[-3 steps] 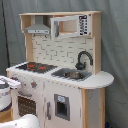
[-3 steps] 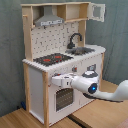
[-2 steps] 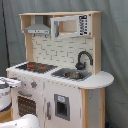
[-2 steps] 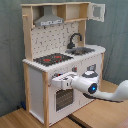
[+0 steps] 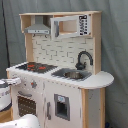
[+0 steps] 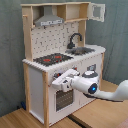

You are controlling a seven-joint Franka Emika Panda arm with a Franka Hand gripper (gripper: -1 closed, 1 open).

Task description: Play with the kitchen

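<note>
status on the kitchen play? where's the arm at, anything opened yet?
Done: nothing visibly changed on the kitchen; the oven door looks shut in both exterior views, while the upper cabinet door stands open. In hand: the gripper is up against the front panel just above the oven door, near the knobs, holding nothing visible. Left: actually working a knob or door; hob, sink and faucet look untouched.

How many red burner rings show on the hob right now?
2, side by side on the black hob, one nearer the sink, one farther. In both exterior views none seems hidden.
</note>
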